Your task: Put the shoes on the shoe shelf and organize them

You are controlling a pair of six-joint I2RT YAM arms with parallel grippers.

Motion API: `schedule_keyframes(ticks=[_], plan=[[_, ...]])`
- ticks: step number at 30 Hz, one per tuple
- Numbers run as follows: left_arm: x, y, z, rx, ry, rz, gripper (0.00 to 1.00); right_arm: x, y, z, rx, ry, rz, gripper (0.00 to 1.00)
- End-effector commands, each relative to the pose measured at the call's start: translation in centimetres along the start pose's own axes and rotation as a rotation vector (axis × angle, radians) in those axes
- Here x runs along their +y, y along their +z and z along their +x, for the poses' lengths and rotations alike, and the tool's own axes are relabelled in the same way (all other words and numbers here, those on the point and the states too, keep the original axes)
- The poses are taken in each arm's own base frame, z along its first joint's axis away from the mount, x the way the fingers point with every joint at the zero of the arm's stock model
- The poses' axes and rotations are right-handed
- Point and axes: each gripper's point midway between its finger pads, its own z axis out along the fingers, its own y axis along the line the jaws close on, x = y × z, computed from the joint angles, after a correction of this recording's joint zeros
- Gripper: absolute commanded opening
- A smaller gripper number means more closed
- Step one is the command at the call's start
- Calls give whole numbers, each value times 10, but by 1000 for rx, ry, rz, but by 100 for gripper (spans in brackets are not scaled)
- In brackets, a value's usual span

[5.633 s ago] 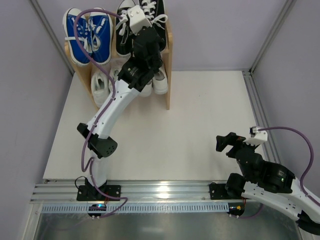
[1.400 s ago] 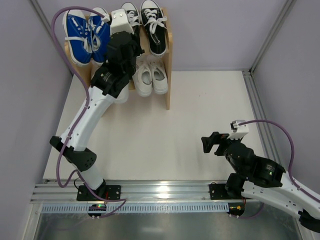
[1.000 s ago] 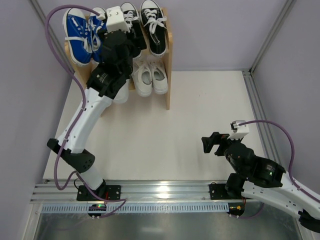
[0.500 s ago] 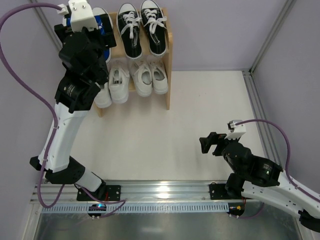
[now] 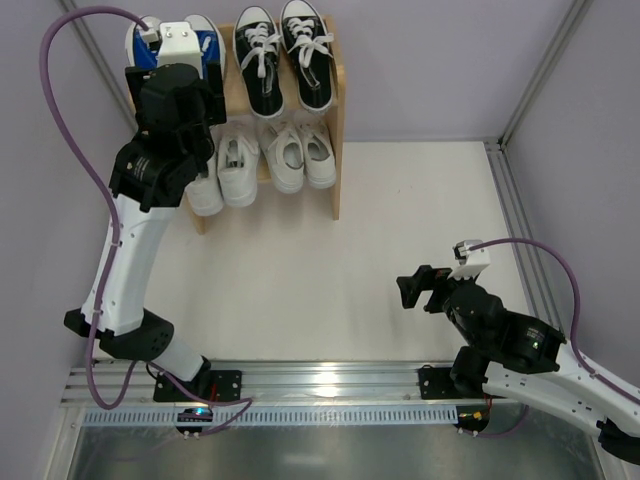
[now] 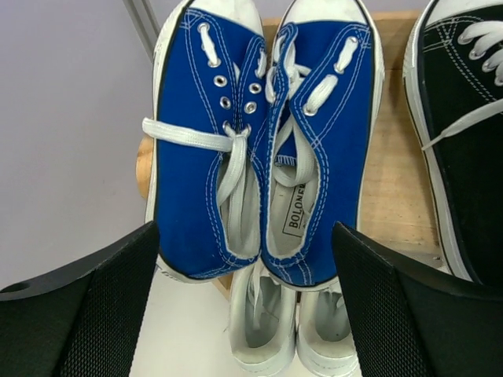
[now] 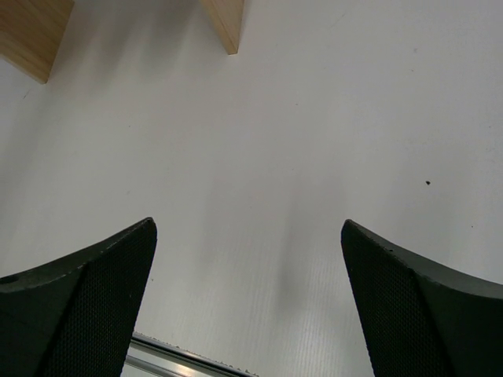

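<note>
Top external: left gripper (image 5: 180, 75) high over the left end of the shoe shelf (image 5: 337, 130), above the blue pair (image 5: 203, 42) on the top tier. Black pair (image 5: 282, 55) alongside on the same tier, two white pairs (image 5: 262, 162) in a row on the lower tier. Right gripper (image 5: 412, 290) over the bare table (image 5: 330, 270), well apart from the shelf. Left wrist: fingers (image 6: 90, 310) spread wide, nothing between them, blue pair toes-up directly below. Right wrist: fingers (image 7: 409, 302) likewise released and empty, shelf feet at the top edge.
</note>
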Motion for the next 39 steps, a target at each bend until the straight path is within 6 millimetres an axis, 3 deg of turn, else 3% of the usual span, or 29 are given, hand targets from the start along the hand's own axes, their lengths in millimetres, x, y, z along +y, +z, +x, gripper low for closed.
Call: schedule_keyframes(ticks=[1, 9, 18, 31, 39], plan=[[1, 3, 7, 38, -31, 28, 87, 7, -1, -8, -19, 14, -27, 100], [-23, 17, 21, 76, -55, 160, 77, 7, -1, -7, -12, 7, -28, 100], [-33, 7, 1, 24, -136, 252, 62, 8, 0, -7, -11, -7, -28, 100], [-37, 2, -18, -19, -185, 294, 63, 11, 4, -5, -3, -17, -32, 100], [-48, 16, 4, 51, -149, 273, 63, 10, 3, -4, 1, -22, -28, 100]])
